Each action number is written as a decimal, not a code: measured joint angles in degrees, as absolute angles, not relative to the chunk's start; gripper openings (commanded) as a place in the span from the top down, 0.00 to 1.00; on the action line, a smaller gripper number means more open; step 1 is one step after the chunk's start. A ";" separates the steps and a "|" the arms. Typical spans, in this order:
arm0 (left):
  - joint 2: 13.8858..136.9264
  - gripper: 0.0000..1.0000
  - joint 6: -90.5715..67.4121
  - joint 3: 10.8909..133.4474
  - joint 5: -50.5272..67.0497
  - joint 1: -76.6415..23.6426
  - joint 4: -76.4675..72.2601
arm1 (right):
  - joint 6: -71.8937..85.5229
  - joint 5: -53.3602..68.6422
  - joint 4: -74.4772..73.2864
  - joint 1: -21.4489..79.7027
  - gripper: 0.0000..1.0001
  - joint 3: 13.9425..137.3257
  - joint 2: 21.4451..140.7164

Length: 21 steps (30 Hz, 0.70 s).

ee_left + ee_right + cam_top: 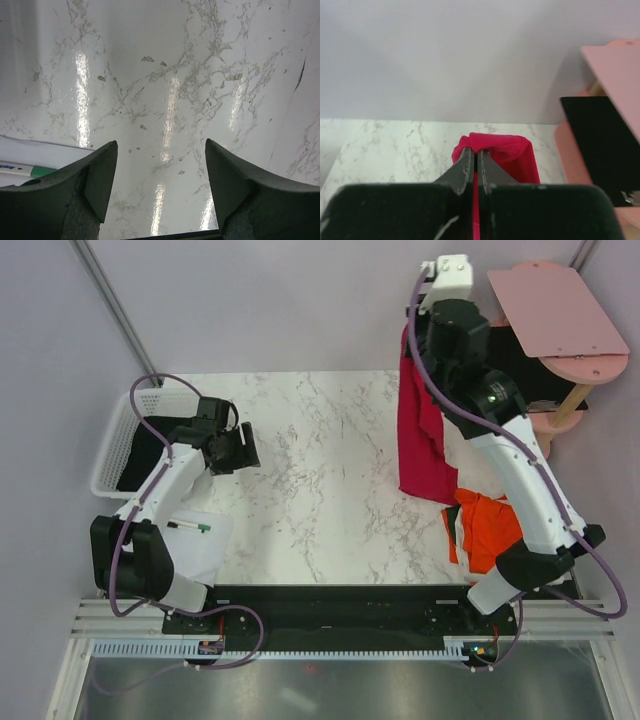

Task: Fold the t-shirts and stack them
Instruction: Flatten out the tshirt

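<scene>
Right gripper (pixel 475 151) is pressed tight on a bunched edge of the crimson t-shirt (pixel 422 445), holding it high over the far right of the marble table (pixel 310 440). The cloth hangs in a long drape, and its lower end seems to reach the tabletop. My left gripper (pixel 160 145) hovers over bare marble on the left side, spread wide and empty. To do this well, I reckon I should carry the shirt toward the middle. Then I'd lower it slowly so it lays out flat rather than heaping, and bring my left in to catch a free corner. The orange-red t-shirt (pixel 482 530) lies crumpled under my right arm.
</scene>
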<state>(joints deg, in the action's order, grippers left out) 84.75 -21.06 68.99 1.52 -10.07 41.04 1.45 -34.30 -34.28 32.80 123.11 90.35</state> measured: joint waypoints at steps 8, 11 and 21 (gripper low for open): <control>79.64 0.22 -20.88 70.41 1.50 -7.68 43.68 | 3.73 -20.86 -32.58 42.15 1.00 110.15 101.93; 77.41 0.22 -20.86 72.14 1.17 -6.79 44.56 | 4.32 -17.19 -32.32 49.41 0.99 108.01 110.74; 75.68 0.11 -18.96 72.03 -2.37 -1.48 47.70 | 7.97 -7.86 -25.71 66.92 0.02 101.54 116.90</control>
<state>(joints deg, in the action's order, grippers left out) 75.68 -18.96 72.03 -2.37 -1.48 47.70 7.97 -7.86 -25.71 66.92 101.54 116.90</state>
